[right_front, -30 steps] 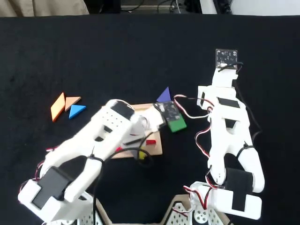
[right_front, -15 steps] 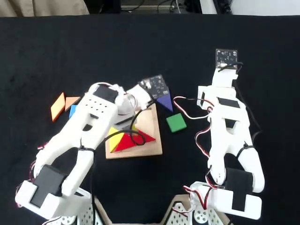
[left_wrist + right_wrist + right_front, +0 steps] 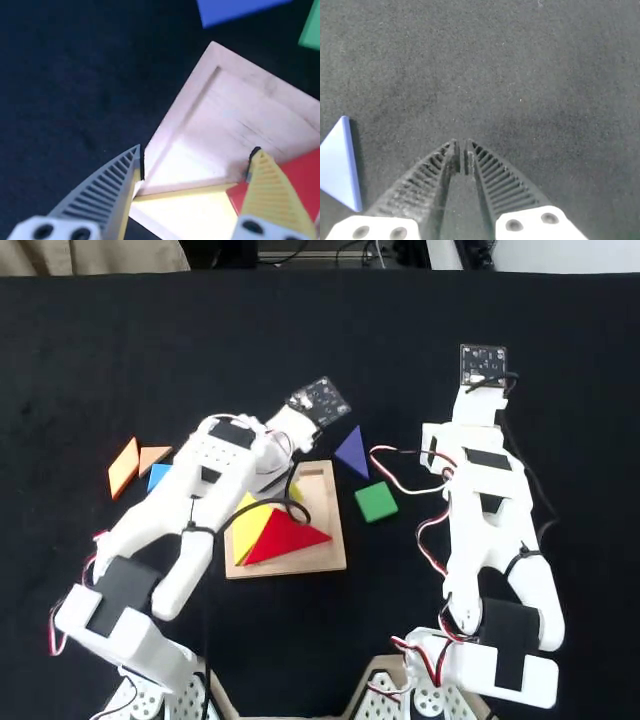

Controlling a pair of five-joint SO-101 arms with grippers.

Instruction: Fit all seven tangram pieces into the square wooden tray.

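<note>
Left arm (image 3: 200,510) swung back, uncovering tray (image 3: 322,490): yellow triangle (image 3: 245,525) and red triangle (image 3: 285,540) inside, far corner bare. Left jaws apart, empty above that corner, seemingly freed for next piece. Square (image 3: 376,502) waits just beside tray. Right jaws together, idle over worktop (image 3: 545,75).

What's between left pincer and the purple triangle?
Left wrist view: the wooden tray's bare corner, then a strip of black cloth, lie between left pincer and purple triangle.
</note>
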